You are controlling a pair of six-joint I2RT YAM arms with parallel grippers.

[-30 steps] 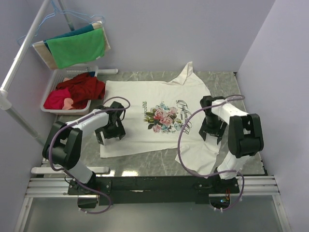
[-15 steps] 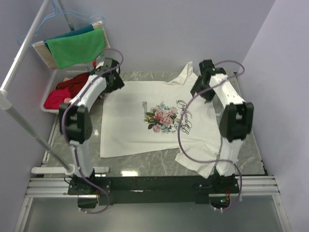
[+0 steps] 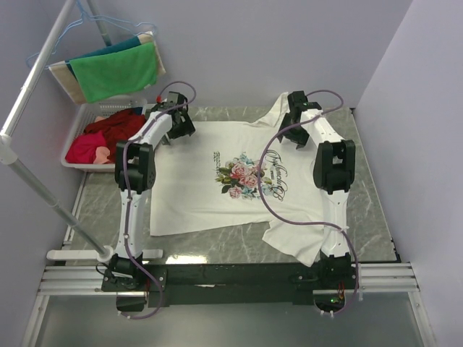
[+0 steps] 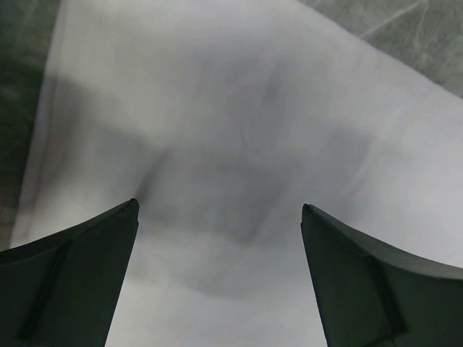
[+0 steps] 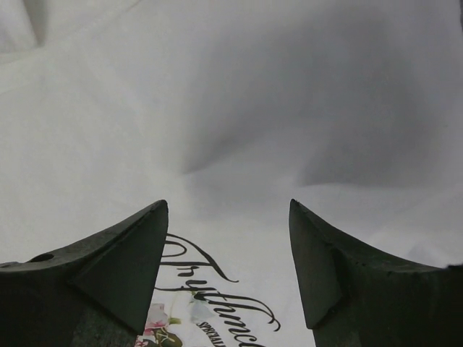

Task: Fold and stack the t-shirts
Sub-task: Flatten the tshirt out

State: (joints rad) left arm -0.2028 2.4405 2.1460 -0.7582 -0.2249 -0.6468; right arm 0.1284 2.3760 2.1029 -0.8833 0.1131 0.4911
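Observation:
A white t-shirt [image 3: 210,195] with a pink-rose floral print [image 3: 246,176] and dark script lies spread flat on the grey table [image 3: 365,188]. Its far right sleeve is rumpled. My left gripper [image 3: 179,126] is stretched out to the shirt's far left corner. It is open over plain white cloth in the left wrist view [image 4: 217,206], with the shirt's edge and the table at the upper left. My right gripper [image 3: 294,116] is at the far right, next to the raised sleeve [image 3: 278,108]. It is open just above the cloth by the script [image 5: 228,202].
A white basket [image 3: 82,119] of red and pink clothes stands at the far left. Green and teal cloths [image 3: 116,72] hang on a rack above it. A white rack pole [image 3: 32,184] slants down the left side. Walls close in at the back and right.
Both arms have swung from the shirt's near half out to its far edge, the left to the far left corner, the right to the far right sleeve. The shirt has not moved.

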